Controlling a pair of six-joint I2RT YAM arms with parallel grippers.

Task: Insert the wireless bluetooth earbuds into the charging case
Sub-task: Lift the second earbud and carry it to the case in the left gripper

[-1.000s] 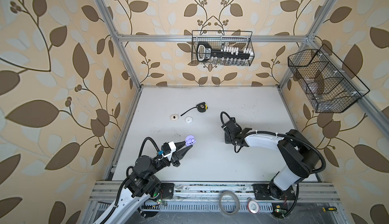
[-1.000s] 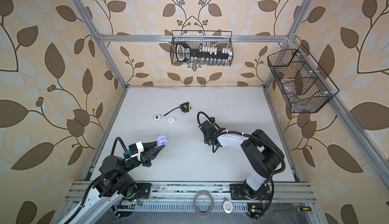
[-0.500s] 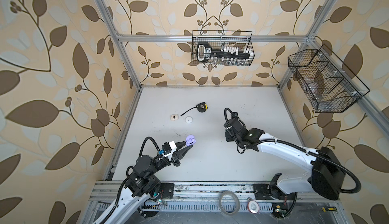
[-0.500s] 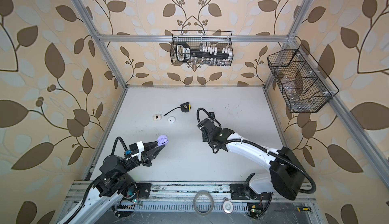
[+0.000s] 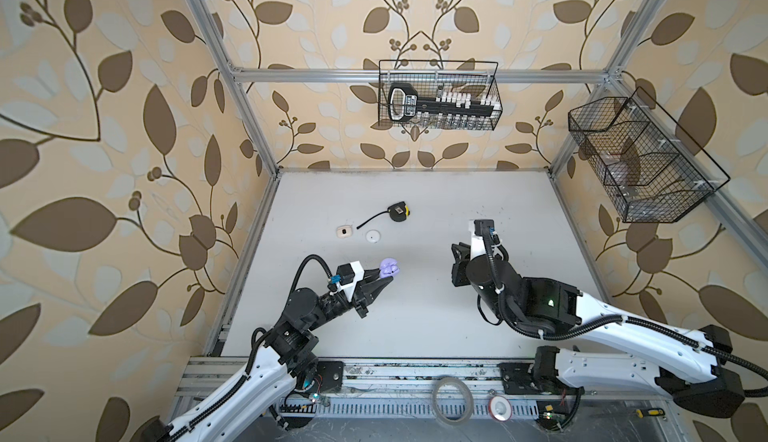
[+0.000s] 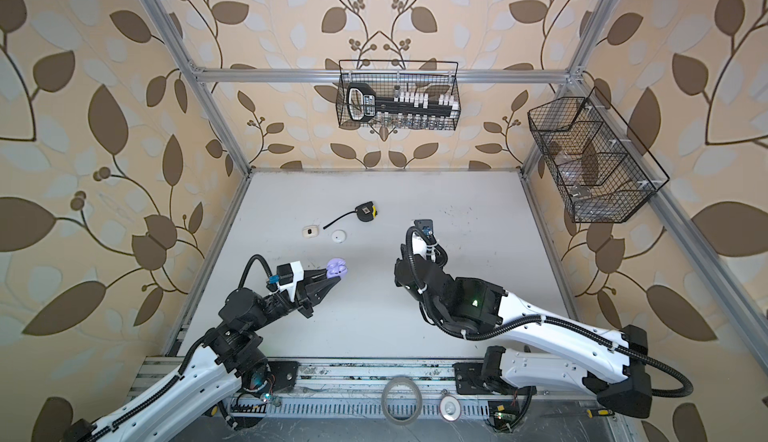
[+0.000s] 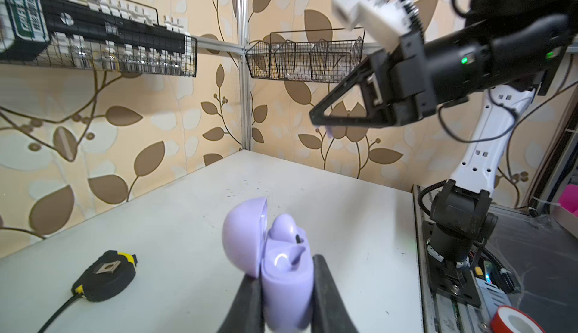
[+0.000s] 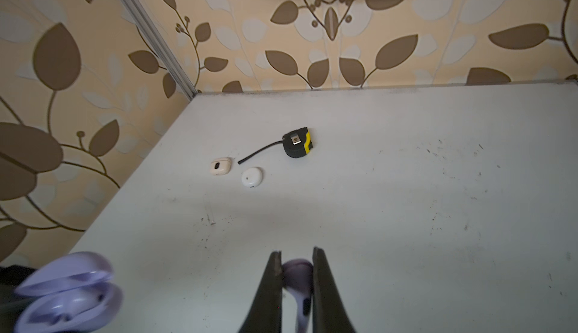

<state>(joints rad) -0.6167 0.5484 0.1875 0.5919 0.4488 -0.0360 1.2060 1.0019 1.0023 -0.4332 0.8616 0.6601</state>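
- The lavender short-stemmed plastic earbud [image 8: 297,276] is pinched between the closed fingers of the right gripper [image 8: 295,251], clear of the white table [image 8: 406,190]. Its rounded head sits near the fingertips and its stem runs back along the fingers toward the wrist.
- The lavender clamshell charging case [image 7: 286,287] is clamped by its base between the fingers of the left gripper [image 7: 283,267], with its lid swung open.
- From the earbud, the case [image 5: 390,267] lies across the middle of the table toward the left arm, well apart from it in both top views. The right arm is judged the one to close that gap, leading with the earbud's head.
- A second lavender bud [image 7: 283,225] appears seated in the case. The hollow beside it is judged to be the free well.
- In both top views the earbud in the right fingers cannot be made out.
- In the right wrist view the earbud is blurred and the case [image 8: 67,294] is cut off at the frame edge.
- In the left wrist view the bottom of the case is cropped, so the depth of the well cannot be made out.
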